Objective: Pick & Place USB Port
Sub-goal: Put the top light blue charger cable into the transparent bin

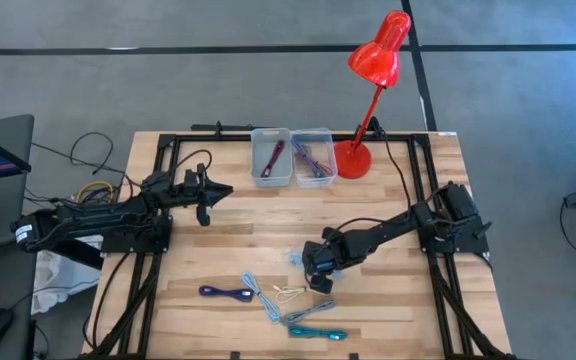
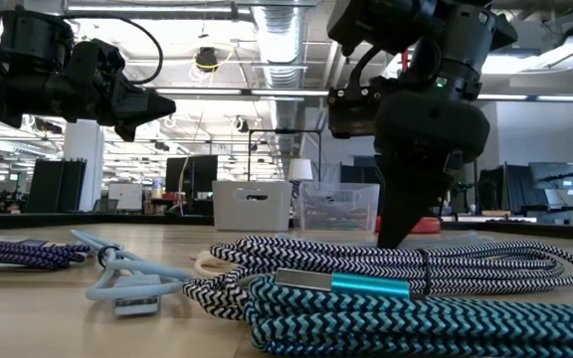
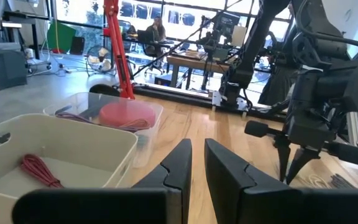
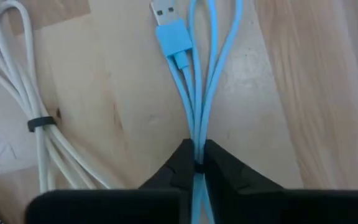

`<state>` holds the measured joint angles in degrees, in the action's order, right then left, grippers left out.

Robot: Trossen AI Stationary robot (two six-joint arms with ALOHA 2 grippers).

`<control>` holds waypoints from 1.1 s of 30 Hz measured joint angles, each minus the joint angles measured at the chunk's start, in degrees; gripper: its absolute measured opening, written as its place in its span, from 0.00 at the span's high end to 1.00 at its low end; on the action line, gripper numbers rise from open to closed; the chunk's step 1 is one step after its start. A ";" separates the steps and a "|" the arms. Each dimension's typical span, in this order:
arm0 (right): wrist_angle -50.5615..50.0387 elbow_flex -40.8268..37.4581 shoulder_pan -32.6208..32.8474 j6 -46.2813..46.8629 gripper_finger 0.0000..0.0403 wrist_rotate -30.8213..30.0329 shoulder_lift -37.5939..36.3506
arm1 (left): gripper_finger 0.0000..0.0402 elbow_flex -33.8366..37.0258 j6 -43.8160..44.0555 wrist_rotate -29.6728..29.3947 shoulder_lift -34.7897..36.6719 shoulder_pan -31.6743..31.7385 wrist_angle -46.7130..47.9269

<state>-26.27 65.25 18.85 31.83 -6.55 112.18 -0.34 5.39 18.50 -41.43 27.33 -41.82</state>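
- Right gripper (image 4: 196, 163): down at the table's near middle, fingers pressed together on the strands of a light blue cable (image 4: 194, 74), pinching it against the wood.
- Light blue cable: looped strands run out from the fingers to a blue USB plug (image 4: 169, 31) lying flat on the table (image 1: 388, 320).
- White cable (image 4: 39, 124): a bundle bound by a dark tie, just beside the blue one, apart from the fingers.
- Striped cables (image 2: 396, 268): black-and-white and teal braided coils lie in front of the gripper in the low view and hide where its tips meet the table.
- Purple cable (image 1: 226, 292): on the near left part of the table, well apart from the gripper.
- Bins (image 1: 271, 158): an opaque whitish bin and a clear one side by side at the far edge, each holding cables; a red lamp (image 1: 373, 90) stands just right of them.
- Left gripper (image 1: 208, 195): hovers above the left part of the table, near the bins, fingers close together with a narrow gap, holding nothing.
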 joint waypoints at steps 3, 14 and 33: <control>0.16 0.00 0.00 -0.31 0.96 0.03 0.04 | 0.89 0.00 0.00 0.00 0.00 0.00 0.00; -0.49 -0.33 -1.69 -2.92 0.99 -2.89 -8.26 | 0.89 0.00 0.00 0.02 0.00 0.00 0.00; -1.45 -0.13 -12.31 -12.33 1.00 -15.22 -22.88 | 0.89 0.00 0.02 0.00 0.00 0.00 -0.02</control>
<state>-27.71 65.12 6.54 19.50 -21.77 89.30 -0.34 5.41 18.50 -41.43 27.34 -41.85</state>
